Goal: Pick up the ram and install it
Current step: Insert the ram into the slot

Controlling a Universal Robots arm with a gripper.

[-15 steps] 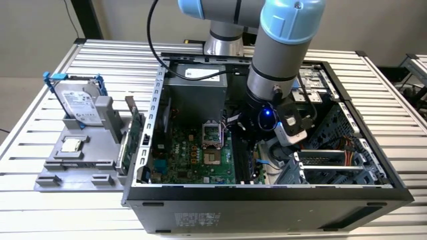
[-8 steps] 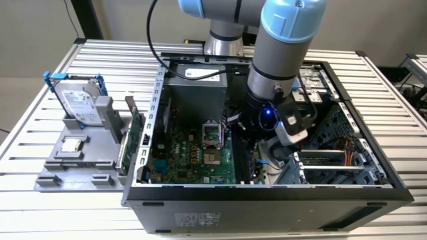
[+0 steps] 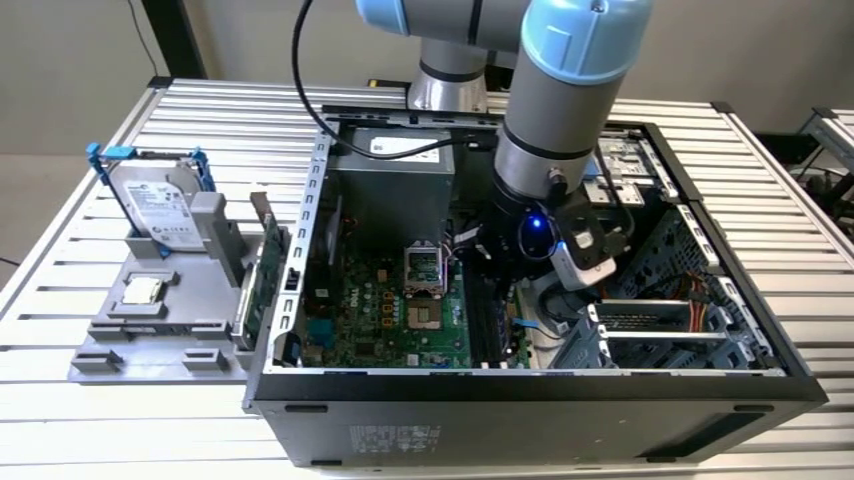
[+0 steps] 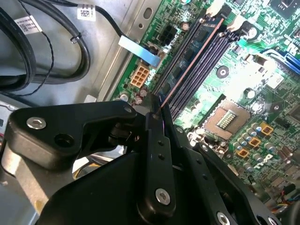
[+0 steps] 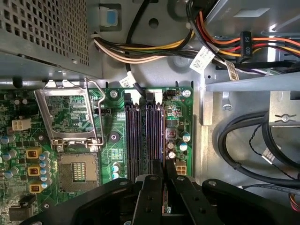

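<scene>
The ram [image 4: 190, 63] shows edge-on as a long thin strip with a reddish top edge. It runs along the black motherboard slots [image 4: 208, 49]. My gripper [image 4: 157, 115] is shut on its near end, black fingers [image 4: 152, 140] pressed to both faces. In the first wrist view the gripper [image 5: 164, 180] hangs directly over the slots [image 5: 143, 136], at the side toward the case wall. Whether the ram sits fully in a slot I cannot tell. In the exterior view the arm's wrist [image 3: 534, 235] reaches down into the open computer case [image 3: 534, 385].
An open CPU socket [image 5: 70, 122] lies beside the slots. Bundled power cables [image 5: 154, 47] and black cables [image 5: 243, 145] crowd the case wall. Outside the case, at the exterior view's left, a grey holder carries a hard drive [image 3: 160, 205] and a green expansion card [image 3: 267, 270].
</scene>
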